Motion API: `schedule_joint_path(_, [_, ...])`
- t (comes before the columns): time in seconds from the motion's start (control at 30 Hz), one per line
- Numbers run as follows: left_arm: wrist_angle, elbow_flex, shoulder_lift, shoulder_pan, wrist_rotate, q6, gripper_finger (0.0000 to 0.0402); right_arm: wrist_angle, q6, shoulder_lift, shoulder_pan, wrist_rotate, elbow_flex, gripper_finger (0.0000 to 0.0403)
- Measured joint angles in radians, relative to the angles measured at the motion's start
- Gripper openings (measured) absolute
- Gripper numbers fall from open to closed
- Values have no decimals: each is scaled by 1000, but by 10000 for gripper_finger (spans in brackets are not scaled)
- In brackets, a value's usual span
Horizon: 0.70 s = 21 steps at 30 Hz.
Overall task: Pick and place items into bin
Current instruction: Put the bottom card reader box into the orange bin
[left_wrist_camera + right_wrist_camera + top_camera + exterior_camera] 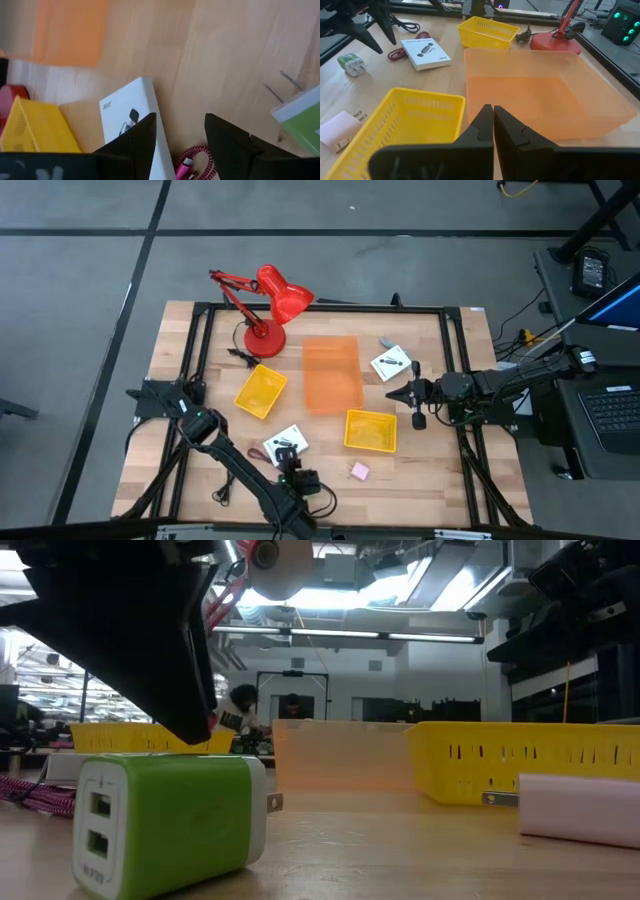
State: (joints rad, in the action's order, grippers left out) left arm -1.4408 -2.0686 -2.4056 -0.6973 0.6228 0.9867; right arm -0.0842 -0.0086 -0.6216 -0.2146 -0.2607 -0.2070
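Orange bin (331, 374) sits mid-frame among scattered items.
Left gripper (296, 476), fingers apart, hovers near the white card (288, 441) at lower centre, seemingly empty; right gripper (399, 395) is pressed together.

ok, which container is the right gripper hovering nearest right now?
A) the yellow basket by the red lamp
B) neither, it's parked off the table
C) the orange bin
C: the high view puts the right gripper, shut, just off the orange bin's right edge, and its wrist view looks straight into that bin, with the basket by the lamp far behind it.
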Motion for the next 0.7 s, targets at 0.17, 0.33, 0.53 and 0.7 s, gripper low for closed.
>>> schedule_joint_path(0.17, [-111, 0, 11, -27, 14, 147, 158, 0, 0, 0, 0, 0, 0, 0])
schedule_joint_path(0.33, [-128, -1, 19, -60, 20, 250, 153, 0, 0, 0, 0, 0, 0, 0])
schedule_joint_path(0.53, [-130, -1, 27, -82, 34, 320, 147, -2, 3, 0, 0, 0, 0, 0])
schedule_joint_path(0.7, [-130, -1, 27, -86, 33, 328, 146, -13, 4, 0, 0, 0, 0, 0])
